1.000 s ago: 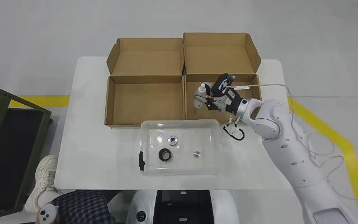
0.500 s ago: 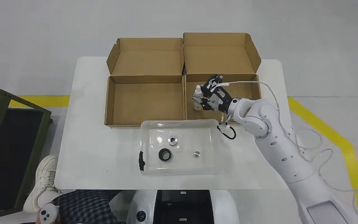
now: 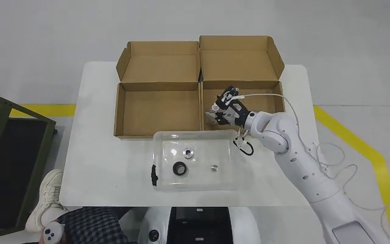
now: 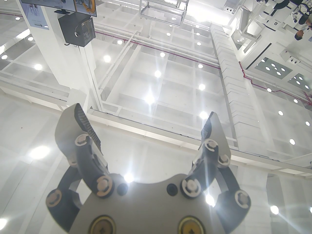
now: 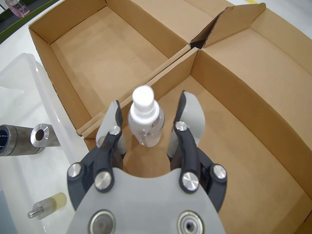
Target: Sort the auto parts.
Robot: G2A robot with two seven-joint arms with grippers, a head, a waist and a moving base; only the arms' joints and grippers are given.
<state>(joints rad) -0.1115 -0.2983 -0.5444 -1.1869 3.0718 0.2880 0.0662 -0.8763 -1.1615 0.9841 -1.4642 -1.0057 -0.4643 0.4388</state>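
The big white table point(image 3: 97, 152) carries two open cardboard boxes side by side, the left box point(image 3: 157, 110) and the right box point(image 3: 268, 104). In front of them, on the robot's side, is a clear plastic bin point(image 3: 225, 180). The right arm point(image 3: 304, 165) stretches over the near left corner of the right box. Its right tool point(image 5: 151, 103) hangs low there with its fingers spread apart. A small white-capped bottle point(image 5: 146, 125) sits between them, cap up, with a little gap on each side, so nothing is pinching it. I cannot tell if the bottle stands on the box floor or is a bit above it. The left tool point(image 4: 143, 112) points up at the ceiling, its fingers wide apart and holding nothing. In the bin lie a shiny metal sleeve point(image 3: 189, 152), a wide hollow metal cylinder and a tiny stud point(image 3: 214, 167), waiting to be sorted. A thin black piece point(image 3: 154, 175) sits at the bin's edge. Here is what I think could go wrong. The bottle is tall and thin, so it may tip easily. If the tool pulls away sideways and not straight up, a finger could bump it and knock it over. It might then roll around in the box. The tool is also close to the cardboard wall between the boxes, so a careless move could catch that wall and push the box.
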